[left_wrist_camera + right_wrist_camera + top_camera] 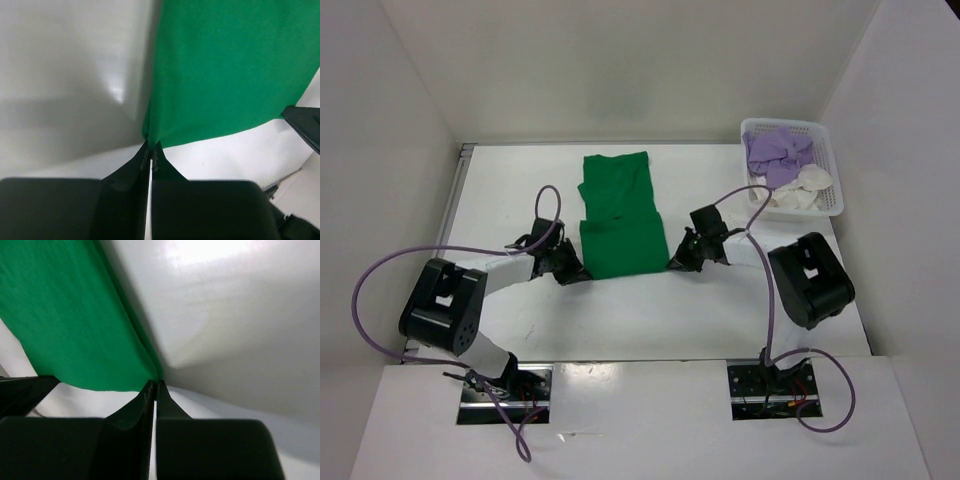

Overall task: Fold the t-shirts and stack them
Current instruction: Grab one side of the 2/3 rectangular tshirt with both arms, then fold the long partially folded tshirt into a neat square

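Observation:
A bright green t-shirt point(618, 215) lies in the middle of the table, folded into a narrow strip running away from me. My left gripper point(577, 272) is shut on its near left corner; the left wrist view shows the green cloth point(230, 70) pinched at my left gripper's point(151, 148) tips. My right gripper point(674, 262) is shut on the near right corner, with the green cloth point(65, 325) pinched at my right gripper's point(153, 385) tips. A lavender-purple t-shirt point(778, 152) and a cream-white t-shirt point(802, 187) lie crumpled in the basket.
The white lattice basket point(830, 165) stands at the back right of the white table point(510, 190). White walls close in the table at the back and on both sides. Purple cables loop off both arms.

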Action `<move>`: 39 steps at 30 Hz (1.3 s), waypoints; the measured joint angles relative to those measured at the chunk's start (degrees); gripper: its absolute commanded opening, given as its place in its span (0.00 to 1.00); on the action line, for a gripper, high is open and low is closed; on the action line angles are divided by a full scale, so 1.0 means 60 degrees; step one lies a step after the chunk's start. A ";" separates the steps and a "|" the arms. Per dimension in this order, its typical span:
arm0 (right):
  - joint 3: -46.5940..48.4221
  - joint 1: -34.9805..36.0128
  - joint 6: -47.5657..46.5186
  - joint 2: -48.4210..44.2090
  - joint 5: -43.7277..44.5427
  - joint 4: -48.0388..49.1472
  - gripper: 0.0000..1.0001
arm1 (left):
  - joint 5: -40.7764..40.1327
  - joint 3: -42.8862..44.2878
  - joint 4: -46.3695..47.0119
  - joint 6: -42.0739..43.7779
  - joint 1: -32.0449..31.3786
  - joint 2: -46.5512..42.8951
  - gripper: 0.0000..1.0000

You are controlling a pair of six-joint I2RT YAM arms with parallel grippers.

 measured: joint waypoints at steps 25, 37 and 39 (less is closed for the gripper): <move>0.3275 -0.0532 -0.0393 -0.1249 0.0510 -0.3166 0.01 | 0.1158 0.3745 -0.3442 0.0852 0.0962 -0.1381 0.00; 0.8426 -0.1067 -0.1137 0.3774 0.0521 -0.3147 0.03 | 0.0171 0.6459 -0.2408 0.0849 0.1293 0.2579 0.01; 0.9114 -0.1111 -0.1177 0.4419 0.0525 -0.3155 0.06 | 0.0062 0.7009 -0.2262 0.0841 0.1377 0.3206 0.09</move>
